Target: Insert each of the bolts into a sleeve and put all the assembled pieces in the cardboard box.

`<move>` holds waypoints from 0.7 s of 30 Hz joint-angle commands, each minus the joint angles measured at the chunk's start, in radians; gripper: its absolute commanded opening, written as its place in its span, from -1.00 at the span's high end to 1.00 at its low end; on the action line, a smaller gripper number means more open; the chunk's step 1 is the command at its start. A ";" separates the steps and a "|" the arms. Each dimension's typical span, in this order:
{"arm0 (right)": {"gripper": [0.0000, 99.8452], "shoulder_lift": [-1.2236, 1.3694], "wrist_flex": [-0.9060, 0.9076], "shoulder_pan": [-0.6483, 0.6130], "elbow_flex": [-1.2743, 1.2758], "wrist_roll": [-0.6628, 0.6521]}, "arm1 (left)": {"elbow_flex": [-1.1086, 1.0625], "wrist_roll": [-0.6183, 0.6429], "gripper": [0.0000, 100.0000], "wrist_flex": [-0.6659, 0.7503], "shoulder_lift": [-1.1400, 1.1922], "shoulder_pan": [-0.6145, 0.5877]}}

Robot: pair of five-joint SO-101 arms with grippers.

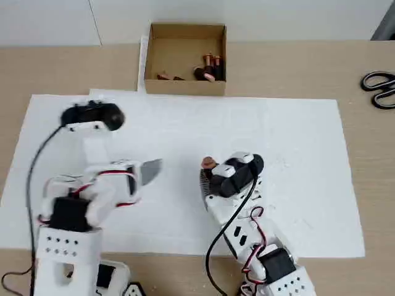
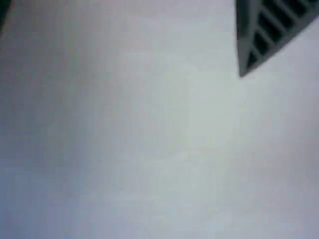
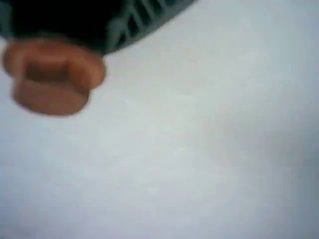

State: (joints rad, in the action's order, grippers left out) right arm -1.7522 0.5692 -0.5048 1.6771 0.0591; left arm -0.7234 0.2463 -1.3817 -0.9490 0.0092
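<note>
My right gripper (image 1: 207, 170) hovers over the middle of the white paper (image 1: 296, 160), shut on a copper-coloured bolt (image 1: 208, 163). In the right wrist view the bolt's head (image 3: 52, 74) sticks out under a ribbed grey finger (image 3: 144, 20); whether the dark mass above it is a sleeve I cannot tell. My left gripper (image 1: 150, 169) sits to the left over bare paper, open, with nothing between its fingers; one grey fingertip (image 2: 259, 40) shows over the paper. The cardboard box (image 1: 185, 87) stands at the back and holds several assembled black-and-copper pieces (image 1: 210, 66).
Black scissors (image 1: 379, 87) lie on the bare table at the far right. The black camera mount (image 1: 92, 115) with a cable over the left part of the paper is part of my left arm. Both arm bases occupy the front edge.
</note>
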 commanded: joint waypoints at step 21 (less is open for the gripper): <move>0.99 0.992 -0.337 0.150 -1.039 -0.152 | 0.236 -0.097 0.40 -0.236 -0.011 -0.311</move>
State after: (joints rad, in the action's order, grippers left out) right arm -0.9866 0.4005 -0.3636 0.8270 -0.0806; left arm -0.5317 0.1496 -1.6118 -0.9490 -0.2946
